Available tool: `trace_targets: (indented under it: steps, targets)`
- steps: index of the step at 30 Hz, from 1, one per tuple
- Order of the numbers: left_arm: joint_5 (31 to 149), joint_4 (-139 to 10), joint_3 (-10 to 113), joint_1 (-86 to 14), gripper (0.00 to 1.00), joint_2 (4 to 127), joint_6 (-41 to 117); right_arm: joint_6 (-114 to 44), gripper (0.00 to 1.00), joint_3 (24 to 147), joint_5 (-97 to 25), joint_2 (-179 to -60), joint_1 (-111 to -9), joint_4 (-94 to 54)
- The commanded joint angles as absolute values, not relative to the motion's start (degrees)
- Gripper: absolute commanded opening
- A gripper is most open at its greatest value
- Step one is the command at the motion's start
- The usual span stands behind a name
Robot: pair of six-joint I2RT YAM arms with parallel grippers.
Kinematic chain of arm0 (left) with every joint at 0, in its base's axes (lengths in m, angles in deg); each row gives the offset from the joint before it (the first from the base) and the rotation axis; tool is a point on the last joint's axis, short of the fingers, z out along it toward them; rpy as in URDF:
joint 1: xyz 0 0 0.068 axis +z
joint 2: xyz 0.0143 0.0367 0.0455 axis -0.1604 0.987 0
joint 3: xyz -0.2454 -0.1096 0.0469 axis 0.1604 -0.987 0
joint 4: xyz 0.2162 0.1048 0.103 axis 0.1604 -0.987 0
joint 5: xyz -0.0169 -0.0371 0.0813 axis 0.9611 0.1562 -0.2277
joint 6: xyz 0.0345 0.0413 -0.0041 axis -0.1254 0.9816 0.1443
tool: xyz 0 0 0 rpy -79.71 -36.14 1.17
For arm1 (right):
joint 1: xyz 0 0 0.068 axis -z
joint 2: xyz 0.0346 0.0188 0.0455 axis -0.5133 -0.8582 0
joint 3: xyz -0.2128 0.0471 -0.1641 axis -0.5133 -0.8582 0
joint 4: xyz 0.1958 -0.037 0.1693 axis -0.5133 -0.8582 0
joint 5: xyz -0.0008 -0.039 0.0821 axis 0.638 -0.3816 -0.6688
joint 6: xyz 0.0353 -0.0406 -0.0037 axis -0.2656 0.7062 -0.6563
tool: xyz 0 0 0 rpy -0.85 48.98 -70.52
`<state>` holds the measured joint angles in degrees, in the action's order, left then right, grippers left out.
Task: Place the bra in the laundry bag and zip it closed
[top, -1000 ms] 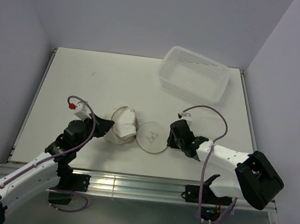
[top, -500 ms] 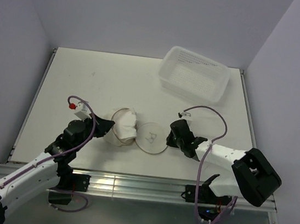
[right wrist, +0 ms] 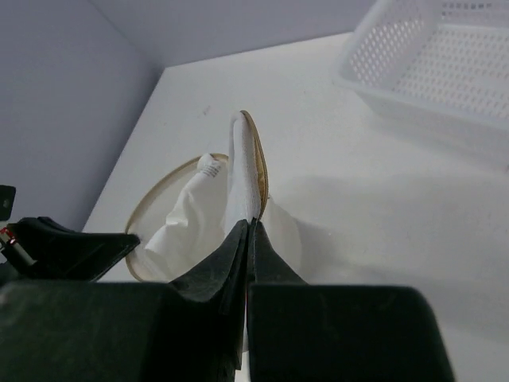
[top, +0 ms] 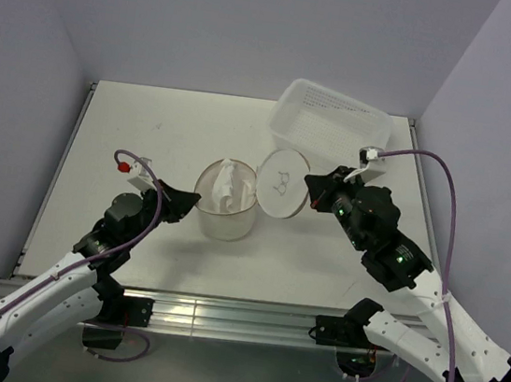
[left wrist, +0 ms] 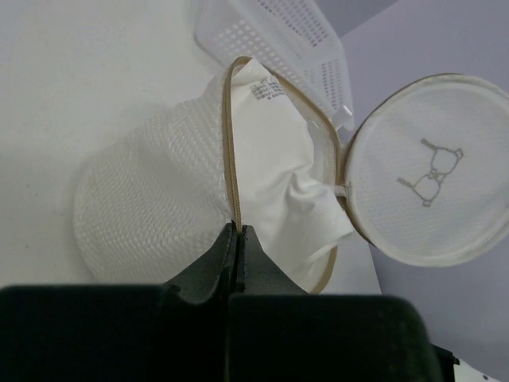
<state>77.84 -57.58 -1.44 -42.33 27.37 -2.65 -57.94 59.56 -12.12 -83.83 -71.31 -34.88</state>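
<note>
Pinching one laundry bag point(top: 225, 223): left pincer point(top: 195, 200), right pincer point(top: 311, 179); one bra point(top: 229, 186) inside.

Bright, even overhead light – soft shadows, no glare; wrist views blur the near dark jaws.

The left arm stretches forward and low, the left end effector point(top: 188, 203) clamped on the bag point(top: 225, 220) rim. The right arm sits higher, angled leftward, the right end effector point(top: 313, 182) clamped on the lid point(top: 282, 183) edge.
</note>
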Motion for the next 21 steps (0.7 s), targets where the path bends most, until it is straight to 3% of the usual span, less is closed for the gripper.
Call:
trace_targets:
  steps: [1,5,9,12,13,14,17,21]
  targets:
    - [77.3,-57.2,2.4,-42.7,0.00,27.3,-0.2,-54.4,0.00,61.0,-12.6,-85.1,-71.9,-40.4]
    - [75.5,-56.3,1.0,-42.7,0.00,29.9,1.1,-51.7,0.00,64.3,-7.3,-86.8,-71.8,-41.3]
    - [76.8,-52.2,4.1,-45.4,0.00,31.0,1.2,-49.7,0.00,72.0,-11.8,-88.7,-73.2,-39.1]
    - [72.9,-50.8,7.1,-50.5,0.00,28.3,4.8,-48.4,0.00,71.0,-10.6,-92.6,-79.3,-37.2]
    - [70.7,-51.2,6.9,-52.3,0.00,25.7,6.2,-48.6,0.00,70.2,-5.1,-93.0,-80.4,-36.5]
    - [64.1,-50.9,5.9,-54.2,0.00,23.9,7.9,-49.0,0.00,68.0,-3.7,-92.9,-79.7,-35.6]
    - [58.9,-48.5,-3.2,-56.3,0.00,21.3,5.3,-48.8,0.00,71.4,-9.3,-93.3,-74.2,-33.6]
    - [63.1,-52.3,3.4,-57.0,0.00,24.0,6.7,-45.4,0.00,79.5,-6.1,-94.6,-77.4,-37.5]
